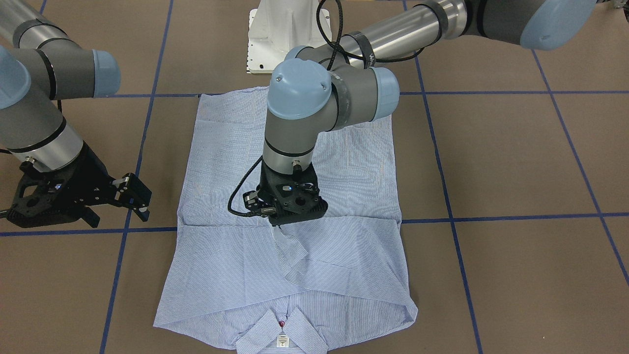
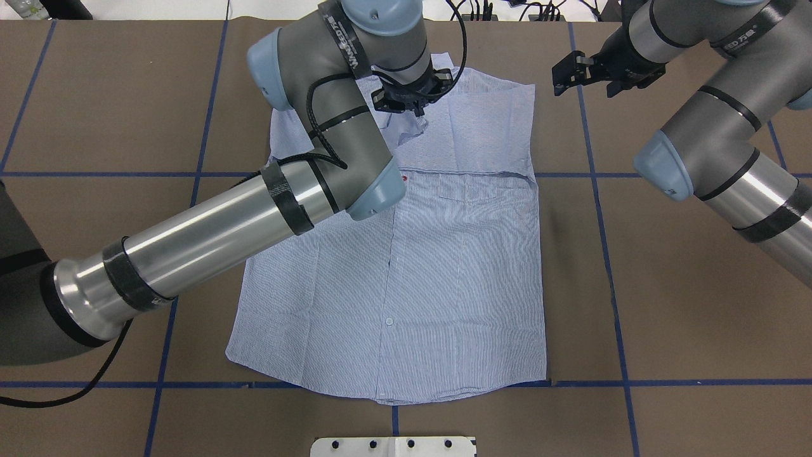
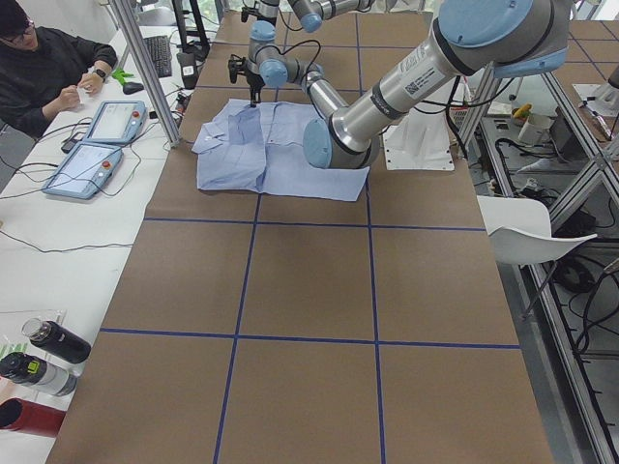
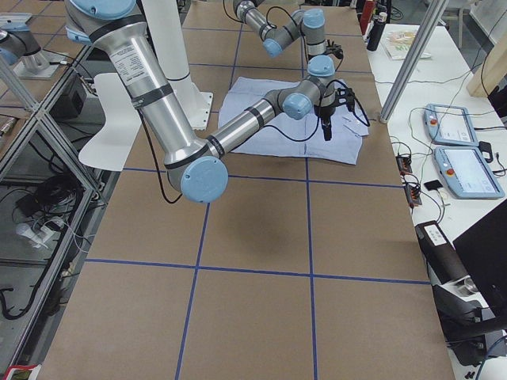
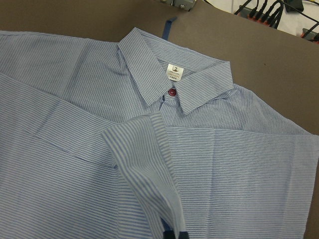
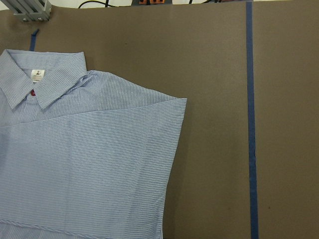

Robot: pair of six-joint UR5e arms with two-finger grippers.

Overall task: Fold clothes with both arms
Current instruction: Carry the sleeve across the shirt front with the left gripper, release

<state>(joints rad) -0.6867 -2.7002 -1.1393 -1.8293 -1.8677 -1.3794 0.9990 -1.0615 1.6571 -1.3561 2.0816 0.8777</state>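
Note:
The light blue striped shirt (image 1: 354, 167) (image 2: 444, 273) lies front up on the brown table, its collar (image 1: 281, 332) (image 5: 174, 84) on the side away from the robot. Both sleeves are folded across the chest. My left gripper (image 1: 285, 222) (image 2: 412, 108) hovers over the chest, shut on a sleeve cuff (image 1: 291, 248) (image 5: 144, 164), which hangs lifted off the shirt. A red button (image 5: 172, 92) and white label (image 5: 174, 71) show at the neck. My right gripper (image 1: 140, 196) (image 2: 583, 79) is open and empty, above bare table beside the shirt's shoulder (image 6: 149, 114).
The white pedestal base (image 1: 280, 34) (image 2: 393, 446) stands at the robot's side of the shirt. Blue tape lines (image 2: 590, 190) grid the brown table. An operator (image 3: 44, 72), two tablets (image 3: 102, 145) and bottles (image 3: 44, 353) are along a white side table.

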